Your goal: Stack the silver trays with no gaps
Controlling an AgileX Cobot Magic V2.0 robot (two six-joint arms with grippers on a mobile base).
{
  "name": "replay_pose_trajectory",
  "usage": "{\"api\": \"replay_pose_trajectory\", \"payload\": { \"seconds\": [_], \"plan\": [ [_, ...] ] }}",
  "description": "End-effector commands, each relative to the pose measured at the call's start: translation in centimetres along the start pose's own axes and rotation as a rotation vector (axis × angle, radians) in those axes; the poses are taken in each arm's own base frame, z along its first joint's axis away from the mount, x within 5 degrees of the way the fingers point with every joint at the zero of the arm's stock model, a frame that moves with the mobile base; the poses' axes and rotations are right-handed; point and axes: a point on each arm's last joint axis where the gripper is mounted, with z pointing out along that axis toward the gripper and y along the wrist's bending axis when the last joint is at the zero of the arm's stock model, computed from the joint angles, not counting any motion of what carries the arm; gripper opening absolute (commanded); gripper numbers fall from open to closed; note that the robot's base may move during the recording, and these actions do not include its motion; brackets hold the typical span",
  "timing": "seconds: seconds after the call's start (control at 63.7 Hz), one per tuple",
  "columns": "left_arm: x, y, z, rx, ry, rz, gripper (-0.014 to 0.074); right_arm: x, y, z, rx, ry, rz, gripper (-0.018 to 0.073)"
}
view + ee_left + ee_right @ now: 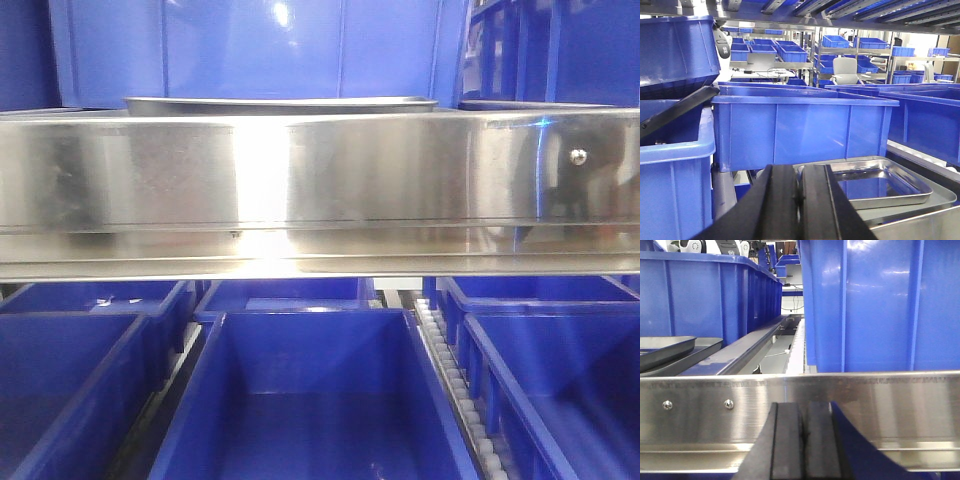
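In the left wrist view the left tool fills the bottom edge, its two black fingers pressed together with only a thin seam between them and nothing pinched. Just ahead of it and to its right lie the silver trays: a smaller shiny tray sits inside a larger one, rim above rim, on a steel shelf. Behind the trays stands a large blue bin, with more blue bins to either side and racks of bins far back.

In the right wrist view the right tool is likewise closed flat on nothing, directly in front of the mirror-like steel rail. Beyond the rail, far to the tool's left, the edges of the stacked trays show; a blue bin rises just ahead.
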Motion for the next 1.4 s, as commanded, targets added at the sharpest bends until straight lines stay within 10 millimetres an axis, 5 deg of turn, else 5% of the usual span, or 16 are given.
{"api": "replay_pose_trajectory", "payload": {
  "seconds": [0.0,0.691,0.848,1.083,1.381],
  "plan": [
    [-0.1,0.0,-0.1,0.008,-0.018,-0.004,-0.0008,-0.2,0.0,-0.1,-0.003,-0.019,-0.004,-0.0079],
    [0.5,-0.1,0.1,0.017,-0.043,0.033,-0.0008,-0.2,0.0,-0.1,-0.003,-0.021,-0.004,-0.0079],
    [3.6,-0.4,1.0,-0.040,-0.025,0.093,-0.0008,-0.2,0.0,-0.1,-0.003,-0.021,-0.004,-0.0079],
    [8.9,-0.2,2.6,-0.204,-0.019,-0.090,-0.0008,-0.2,0.0,-0.1,-0.003,-0.021,-0.004,-0.0079],
    [15.0,0.5,1.9,-0.328,-0.044,-0.017,-0.0008,-0.2,0.0,-0.1,-0.003,-0.021,-0.004,-0.0079]
  ]
}}
